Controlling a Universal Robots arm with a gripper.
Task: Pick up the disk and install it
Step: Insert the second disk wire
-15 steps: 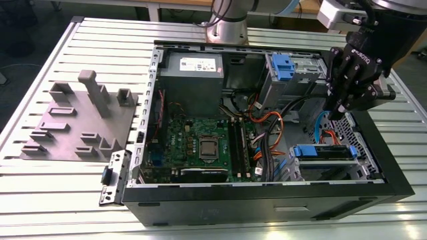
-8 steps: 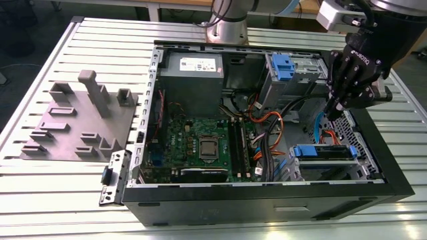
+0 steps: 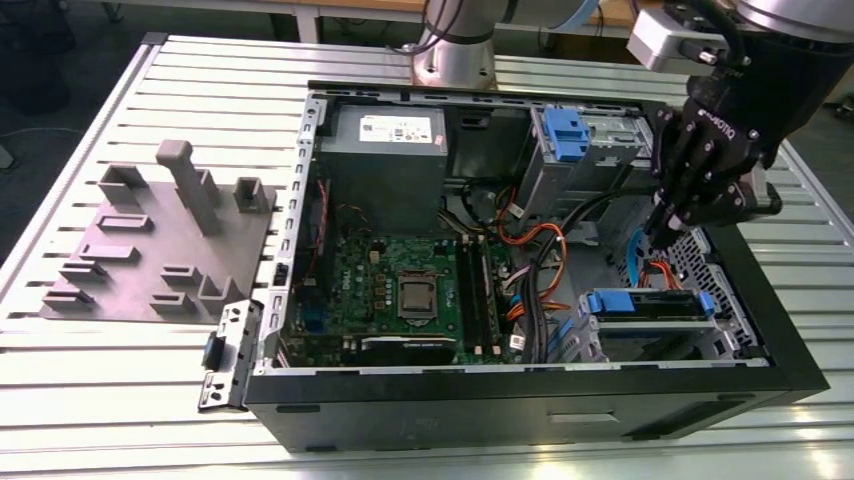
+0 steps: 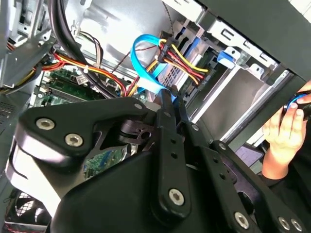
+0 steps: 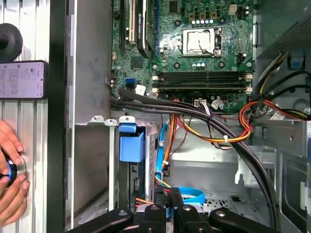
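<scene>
Slatted metal table, dark floor beyond

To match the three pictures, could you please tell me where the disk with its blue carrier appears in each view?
Exterior view: the disk lies in the drive cage, near the exterior view's right.
First wrist view: the disk's blue end stands in that cage, beside the coloured wires.
Second wrist view: its blue end peeks out beyond the same wires.
Shared landmark: the green motherboard.
</scene>
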